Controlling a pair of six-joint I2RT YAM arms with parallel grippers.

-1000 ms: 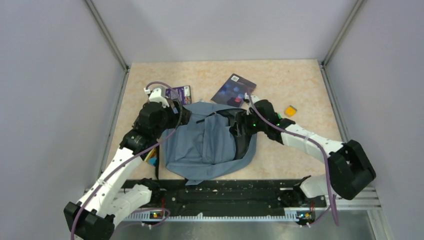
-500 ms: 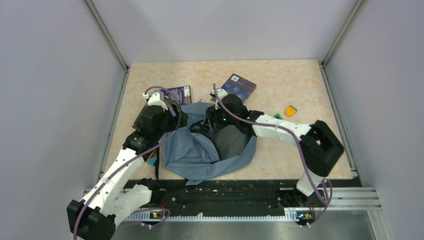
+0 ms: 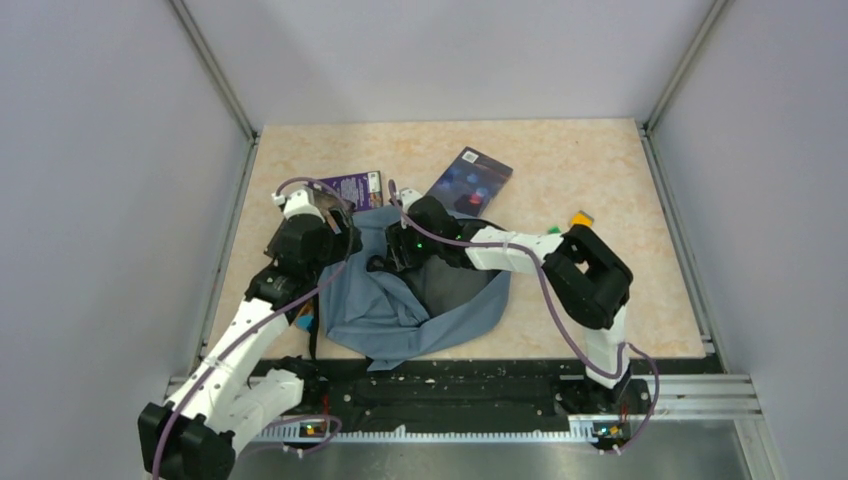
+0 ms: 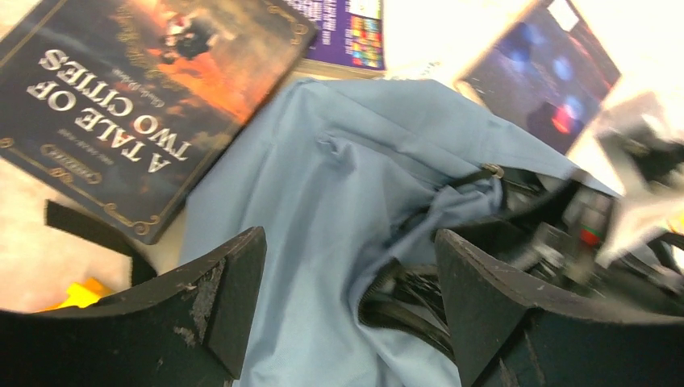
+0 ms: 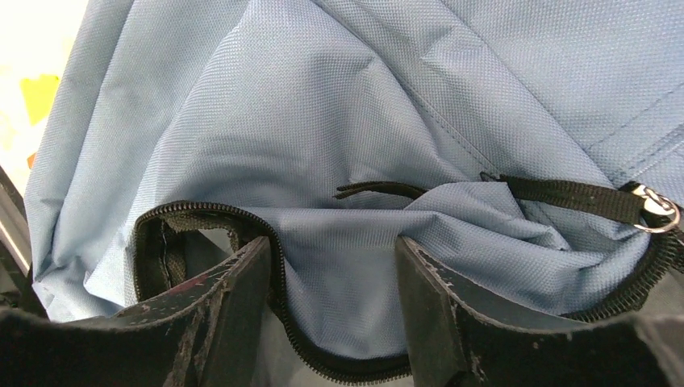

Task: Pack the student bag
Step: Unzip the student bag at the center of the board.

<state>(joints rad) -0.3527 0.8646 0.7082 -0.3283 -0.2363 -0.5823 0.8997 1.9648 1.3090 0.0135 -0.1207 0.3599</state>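
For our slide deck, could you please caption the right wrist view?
Right hand open, its fingers straddling the zippered opening edge of the grey-blue student bag.

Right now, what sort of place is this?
Likely a robot test cell, not a classroom: plain grey walls box in a small tabletop, two arms are bolted at its near edge, and a backpack lies among books.

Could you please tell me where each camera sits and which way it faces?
Top external: above and behind the bases, looking down at the table; left arm and right arm show, over the student bag.
Left wrist: on that arm, looking past open fingers at the bag and a book.
Right wrist: on that arm, close on the bag's zipper edge between its fingers.
All share the bag.
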